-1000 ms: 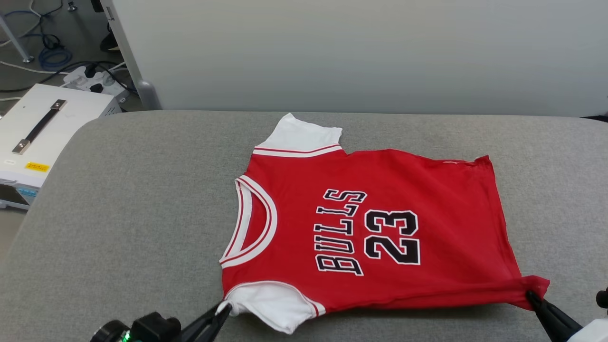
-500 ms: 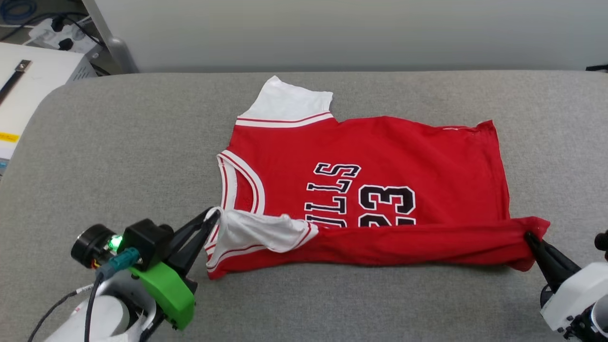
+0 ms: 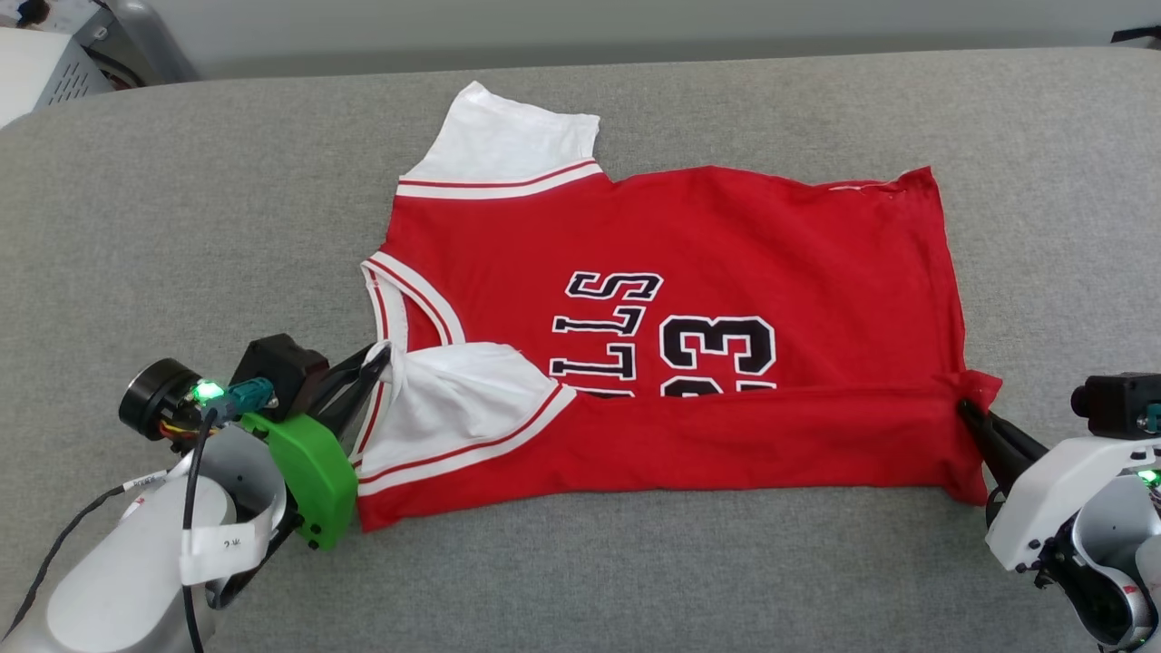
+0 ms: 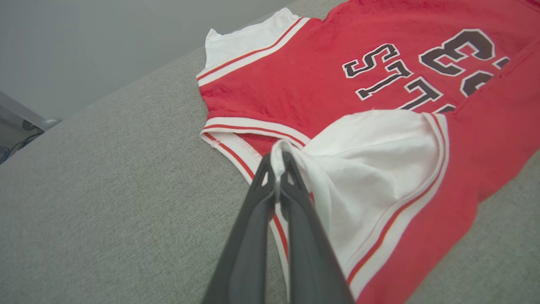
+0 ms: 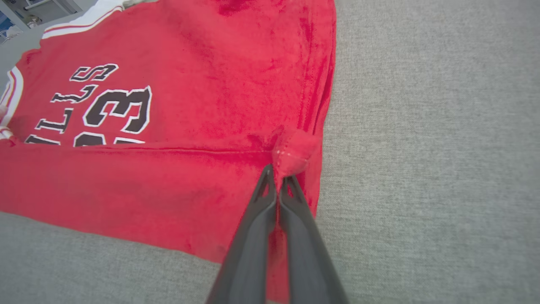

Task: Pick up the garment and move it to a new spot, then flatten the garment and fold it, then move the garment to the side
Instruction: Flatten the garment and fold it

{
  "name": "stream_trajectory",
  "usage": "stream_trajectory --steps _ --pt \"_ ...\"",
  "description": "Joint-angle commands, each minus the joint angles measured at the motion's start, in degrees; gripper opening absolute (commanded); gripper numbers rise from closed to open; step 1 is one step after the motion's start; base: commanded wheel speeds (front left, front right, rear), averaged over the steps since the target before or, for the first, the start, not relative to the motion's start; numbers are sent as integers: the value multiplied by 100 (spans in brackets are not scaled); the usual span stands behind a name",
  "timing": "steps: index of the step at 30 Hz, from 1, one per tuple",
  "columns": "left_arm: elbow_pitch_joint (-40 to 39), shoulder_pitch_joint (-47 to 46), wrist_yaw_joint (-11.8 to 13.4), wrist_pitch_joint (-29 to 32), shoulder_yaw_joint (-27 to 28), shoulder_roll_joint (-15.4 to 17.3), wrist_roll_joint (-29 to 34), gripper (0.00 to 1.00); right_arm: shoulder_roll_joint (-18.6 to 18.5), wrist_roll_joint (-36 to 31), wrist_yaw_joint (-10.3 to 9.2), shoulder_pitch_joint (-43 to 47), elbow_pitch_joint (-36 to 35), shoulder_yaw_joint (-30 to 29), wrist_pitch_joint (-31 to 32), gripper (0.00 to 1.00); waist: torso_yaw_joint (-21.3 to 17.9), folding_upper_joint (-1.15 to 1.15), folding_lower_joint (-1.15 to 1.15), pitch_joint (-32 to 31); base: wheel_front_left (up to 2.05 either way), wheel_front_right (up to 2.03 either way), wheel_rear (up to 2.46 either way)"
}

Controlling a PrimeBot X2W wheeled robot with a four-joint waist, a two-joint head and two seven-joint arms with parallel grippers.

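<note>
The garment [image 3: 689,263] is a red jersey with white sleeves, spread on the grey padded surface [image 3: 181,227] with its collar to the left. Its near edge is folded over the lower part of the black lettering and number. My left gripper [image 3: 379,358] is shut on the white near sleeve [image 3: 453,390]; the left wrist view shows the cloth pinched at the tips of that gripper [image 4: 278,158]. My right gripper [image 3: 963,408] is shut on the red hem corner, which bunches at this gripper's tips [image 5: 277,169] in the right wrist view. The far sleeve [image 3: 508,141] lies flat.
A white box [image 3: 41,63] stands off the surface at the far left, beside a grey post [image 3: 154,41]. Bare grey padding lies on all sides of the garment, widest on the left. A pale wall runs along the back.
Both grippers have carried the garment's near edge away from me, folding it over the lettering and number. The head camera has tilted down, shifting the whole picture.
</note>
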Motion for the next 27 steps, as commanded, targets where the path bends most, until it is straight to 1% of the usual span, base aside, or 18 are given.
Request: stream_trajectory --steps 1,3,4,5,6,8,12,17,19,21,23,27 --pt "129 -156 -36 -2 -19 -54 -38 0 1 -33 -5 -147 66 38 -14 0 -47 0 0 68 0 0 0" --pt "360 -228 -49 71 -90 -126 -82 0 -7 -43 -5 -234 190 65 -7 0 -51 0 0 93 0 0 0" --pt "466 -255 -52 107 -110 -165 -110 63 1 -45 -5 -270 259 53 -1 0 -50 0 0 101 0 0 0" --pt "595 -297 -48 112 -139 -210 -95 100 3 -58 -5 -310 321 66 5 46 -47 0 0 105 0 0 0" --pt "691 -323 -44 76 -165 -247 -57 100 12 -51 -5 -335 367 76 19 100 -45 0 0 104 0 0 0" --pt "937 -319 -12 -21 -190 -383 -62 100 45 -41 -5 -408 455 95 16 100 -43 0 0 96 0 0 0" --pt "1253 -327 181 -452 -82 -611 -74 100 6 -144 -5 -451 516 167 -79 100 11 0 0 25 0 0 0" --pt "1443 -224 323 -821 102 -776 -256 100 -108 -326 -5 -380 423 143 -175 100 85 0 0 -174 0 0 0" --pt "1438 -114 377 -903 181 -817 -372 100 -113 -375 -5 -308 342 90 -135 100 111 0 0 -283 0 0 0" --pt "1376 33 497 -969 272 -854 -481 100 -145 -422 -5 -185 230 91 27 100 136 0 0 -384 0 0 0" --pt "1245 229 621 -1018 398 -935 -670 100 -134 -497 -5 -65 104 -52 144 100 159 0 0 -465 0 0 0" --pt "869 639 952 -981 543 -959 -877 100 -44 -737 -5 254 -175 -298 583 100 185 0 0 -565 0 0 0"
